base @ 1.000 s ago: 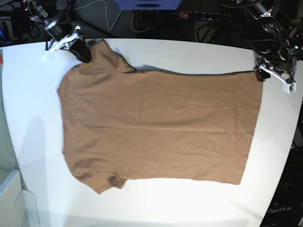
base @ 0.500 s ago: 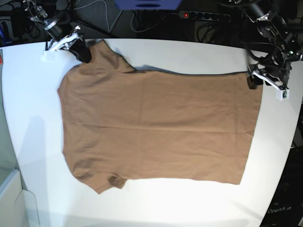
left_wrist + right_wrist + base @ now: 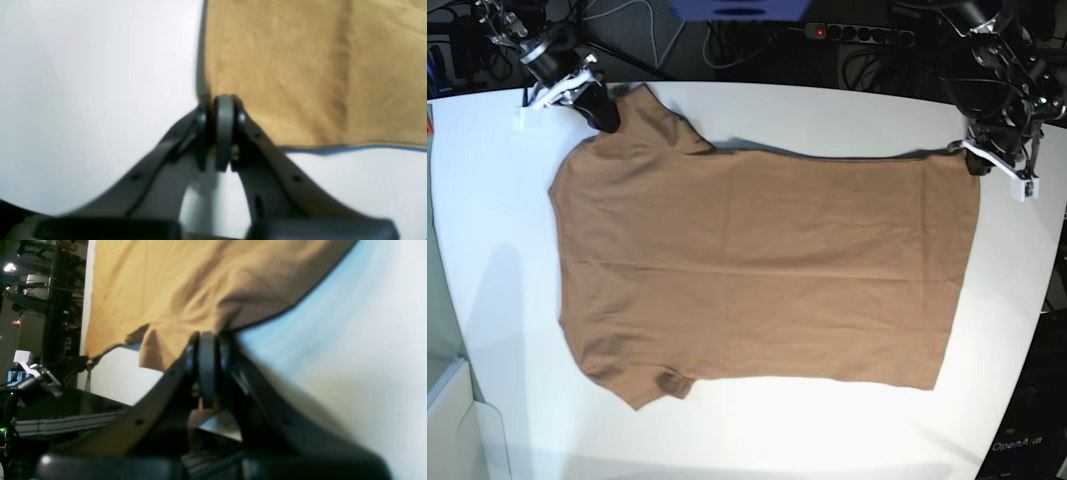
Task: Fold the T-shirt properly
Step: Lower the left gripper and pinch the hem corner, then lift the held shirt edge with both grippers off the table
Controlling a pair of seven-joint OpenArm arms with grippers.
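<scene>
Mostly blurred, both wrist views; T-shirt [image 3: 767, 270] corners vanish between closed claws.

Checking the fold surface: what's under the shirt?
Only white table shows around the shirt, which lies flat. Whatever sits beneath the cloth is covered. Both tools, left and right, pinch far corners.
</scene>
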